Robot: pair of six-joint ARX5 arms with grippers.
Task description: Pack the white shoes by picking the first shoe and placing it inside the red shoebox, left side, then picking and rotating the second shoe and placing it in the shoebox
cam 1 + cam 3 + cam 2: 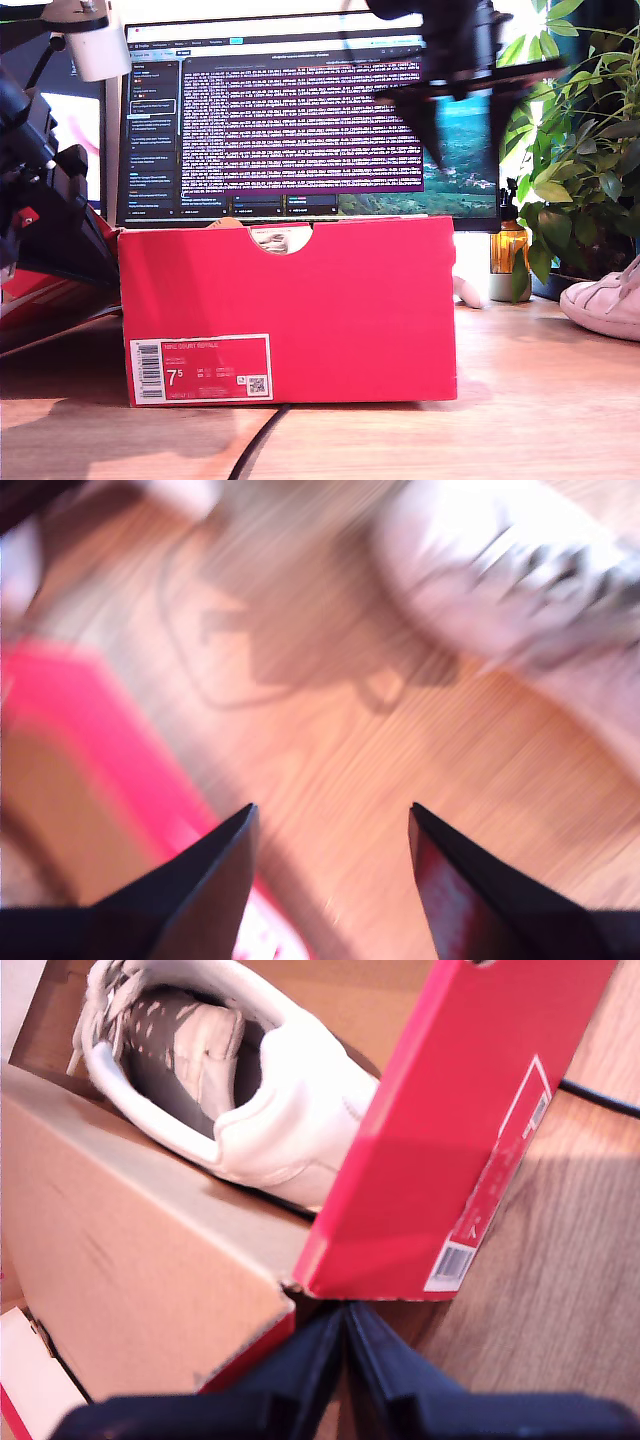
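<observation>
The red shoebox (300, 300) stands on the wooden table with its labelled side toward the exterior camera. One white shoe (290, 1110) lies inside it, and a bit of it shows through the notch (285, 238). My first gripper (345, 1335) is shut and empty, hovering just outside a corner of the shoebox (420, 1160). The other white shoe (610, 300) rests on the table at the exterior view's right edge. My second gripper (331, 808) is open and empty, above bare wood between the shoebox (90, 730) and that shoe (520, 570). It appears blurred at the exterior view's top right (465, 125).
A monitor (300, 110) stands behind the box. A plant (575, 150) and an amber bottle (508, 245) are at the exterior view's right. A black cable (255, 445) runs out from under the box. The box lid (50, 290) lies at the exterior view's left, under the dark first arm (35, 170).
</observation>
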